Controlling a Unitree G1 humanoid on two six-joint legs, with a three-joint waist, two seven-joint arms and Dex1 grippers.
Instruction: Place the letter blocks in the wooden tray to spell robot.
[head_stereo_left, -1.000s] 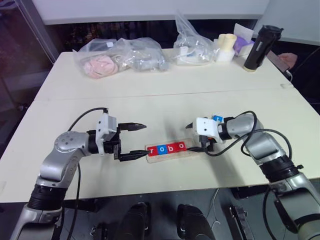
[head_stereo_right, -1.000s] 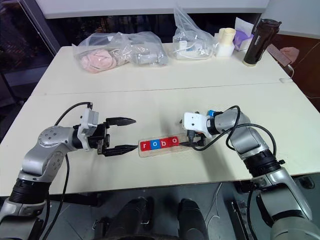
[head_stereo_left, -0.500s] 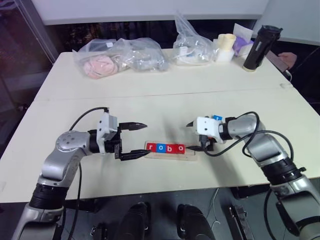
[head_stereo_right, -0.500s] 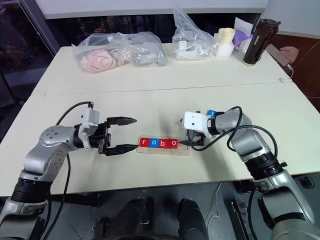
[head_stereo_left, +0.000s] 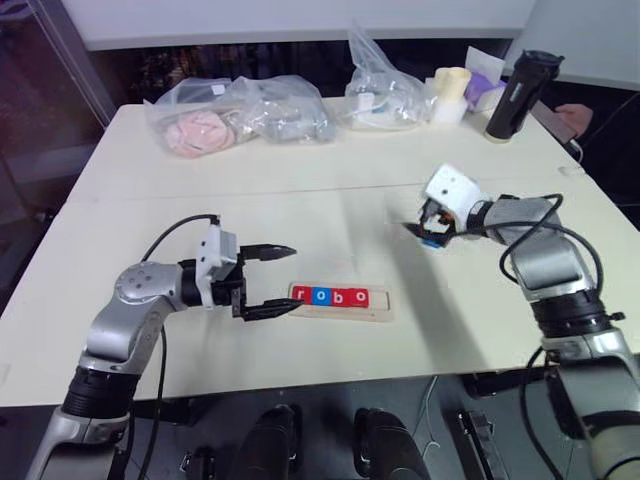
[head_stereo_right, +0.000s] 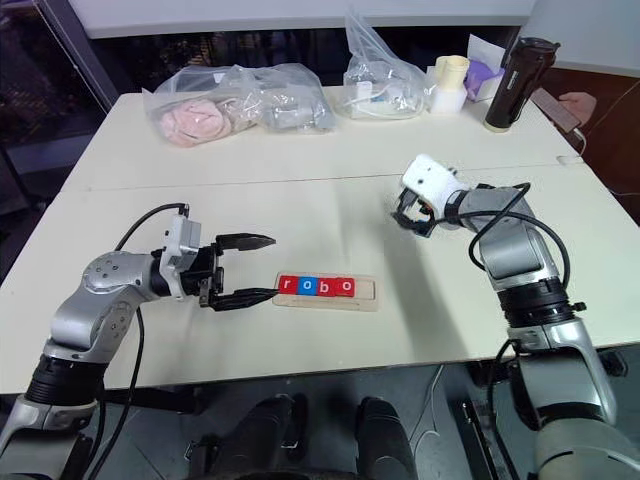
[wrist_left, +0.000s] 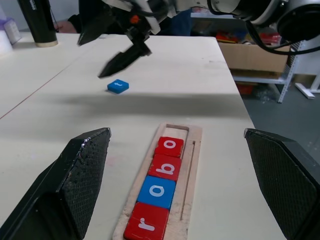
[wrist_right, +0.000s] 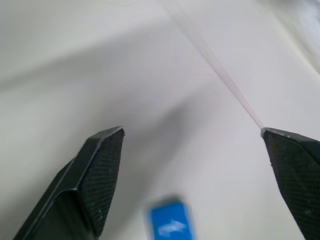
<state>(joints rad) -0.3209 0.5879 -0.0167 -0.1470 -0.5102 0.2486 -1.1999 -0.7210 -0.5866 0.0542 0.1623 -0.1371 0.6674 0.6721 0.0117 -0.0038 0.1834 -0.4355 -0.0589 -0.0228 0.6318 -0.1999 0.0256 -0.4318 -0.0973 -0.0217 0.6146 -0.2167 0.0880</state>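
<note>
Left eye view: four blocks (head_stereo_left: 330, 296) sit in the wooden tray (head_stereo_left: 380, 305), reading r, o, b, o, and the slot at its right end is bare. The step in hand, as I judge it, is fetching the last block. My right gripper (head_stereo_left: 426, 228) hangs over the table (head_stereo_left: 300, 210) well right of the tray, fingers spread, holding nothing, right above a small blue block (head_stereo_left: 431, 242). My left gripper (head_stereo_left: 270, 280) sits at the tray's left end, spread wide and empty, its fingers well above the wood.

Left wrist view: the tray runs away between my wide left fingers (wrist_left: 75, 185), and the empty slot shows beyond the last red o. The blue block lies flat on the table, apart from the tray.

Right wrist view: the blue block (wrist_right: 170, 225) lies between my spread fingers (wrist_right: 95, 175), untouched. Next I need to lower, close on its edges, and carry it to the empty slot, its letter the right way round
</note>
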